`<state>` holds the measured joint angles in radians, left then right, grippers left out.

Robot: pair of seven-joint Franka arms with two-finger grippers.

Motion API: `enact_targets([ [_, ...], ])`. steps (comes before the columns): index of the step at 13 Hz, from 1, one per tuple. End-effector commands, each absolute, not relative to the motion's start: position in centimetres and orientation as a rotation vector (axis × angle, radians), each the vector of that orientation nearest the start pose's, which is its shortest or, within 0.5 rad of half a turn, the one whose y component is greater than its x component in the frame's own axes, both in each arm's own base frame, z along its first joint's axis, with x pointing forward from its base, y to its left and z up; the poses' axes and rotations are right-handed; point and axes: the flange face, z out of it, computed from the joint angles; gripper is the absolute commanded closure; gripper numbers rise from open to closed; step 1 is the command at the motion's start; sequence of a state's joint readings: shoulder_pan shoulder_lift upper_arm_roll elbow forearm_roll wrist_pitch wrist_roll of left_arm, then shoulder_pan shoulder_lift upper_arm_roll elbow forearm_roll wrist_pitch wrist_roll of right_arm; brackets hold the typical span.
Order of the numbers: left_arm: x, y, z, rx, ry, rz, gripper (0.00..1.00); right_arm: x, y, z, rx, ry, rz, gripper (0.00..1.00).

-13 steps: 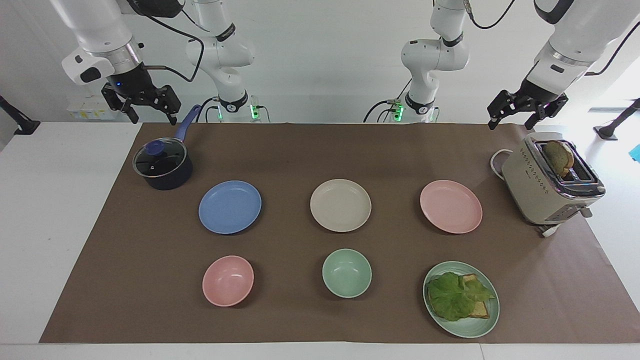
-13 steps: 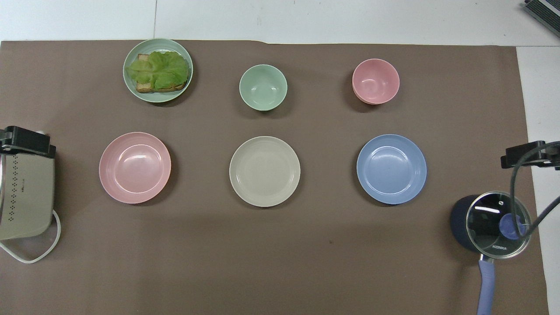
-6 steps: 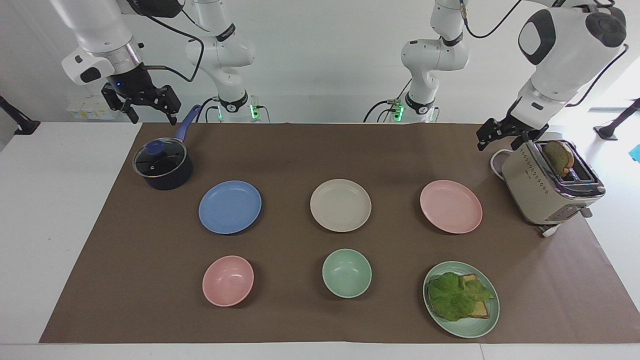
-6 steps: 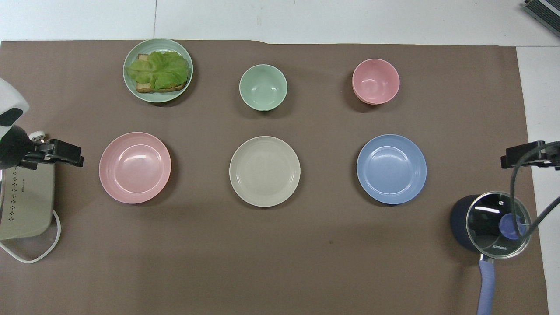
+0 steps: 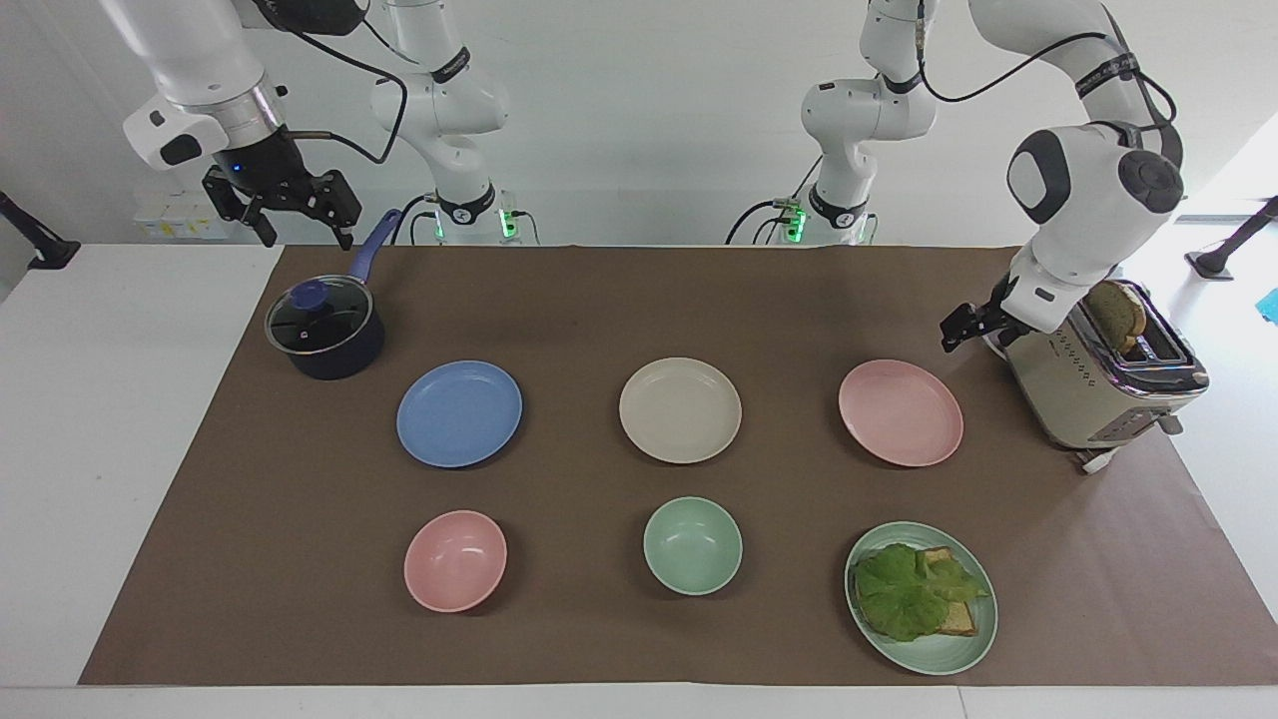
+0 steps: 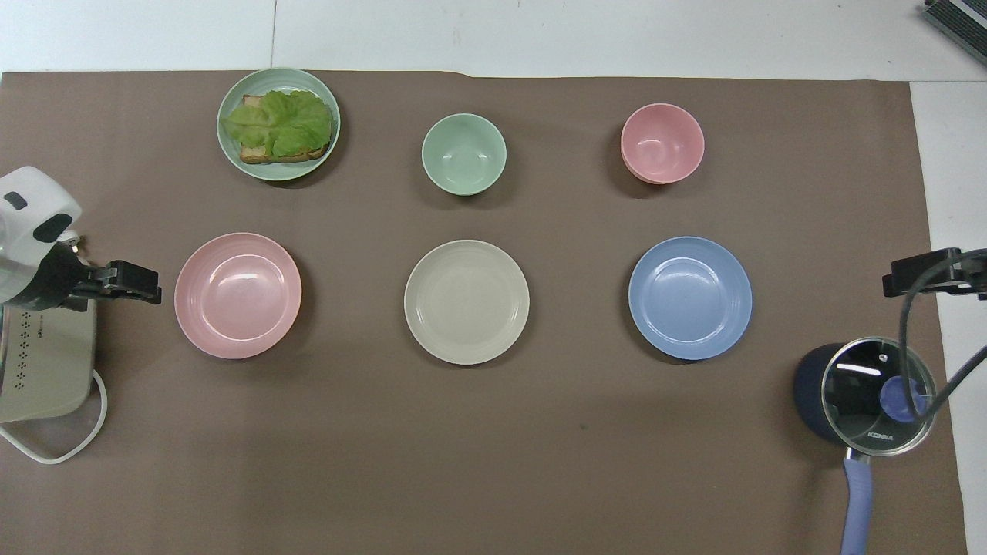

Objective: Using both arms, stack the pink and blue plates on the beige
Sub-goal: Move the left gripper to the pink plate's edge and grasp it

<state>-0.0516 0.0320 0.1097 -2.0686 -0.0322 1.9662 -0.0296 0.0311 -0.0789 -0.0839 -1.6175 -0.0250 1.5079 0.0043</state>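
**Left arm lowered beside the toaster; no plate lifted yet**

Facing view. Compared with the earlier frames, the left arm has swung down from above the toaster (image 5: 1098, 374), and the left gripper (image 5: 960, 328) now hangs low, just beside the toaster and near the pink plate (image 5: 901, 412); its jaws appear parted and hold nothing. The right gripper (image 5: 282, 205) has not shifted: it waits with parted jaws, empty, above the table edge close to the lidded pot (image 5: 324, 330). The blue plate (image 5: 459, 412), beige plate (image 5: 680, 409) and pink plate lie in one row, well apart, the beige between the other two. Judged risk: the wrist passes very close to the toaster and the bread slice (image 5: 1115, 315) standing in it, so a sideways move could knock either.

Overhead view. The left gripper (image 6: 139, 280) has advanced toward the pink plate (image 6: 237, 295) and points at its rim without touching it. The beige plate (image 6: 466, 301) sits central, and the blue plate (image 6: 690, 297) lies toward the right arm's end. The right gripper (image 6: 921, 271) shows only at the frame edge. Judged risk: a shallow rim gives little to pinch, so a low approach may push the plate along the mat rather than grasp it; the pot's handle (image 6: 856, 505) and the cable over its lid crowd the right arm's path
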Motion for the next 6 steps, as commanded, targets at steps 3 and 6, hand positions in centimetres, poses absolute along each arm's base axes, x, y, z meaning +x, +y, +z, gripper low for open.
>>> enact_targets([
  [3, 52.3, 3.5, 33.3, -3.145, -0.301, 0.223, 0.00, 51.9, -3.2, 64.4, -3.157, 0.108, 0.047, 0.00],
  [6, 51.1, 4.3, 32.5, -3.132, -0.405, 0.233, 0.00, 51.9, -3.2, 64.4, -3.157, 0.108, 0.047, 0.00],
])
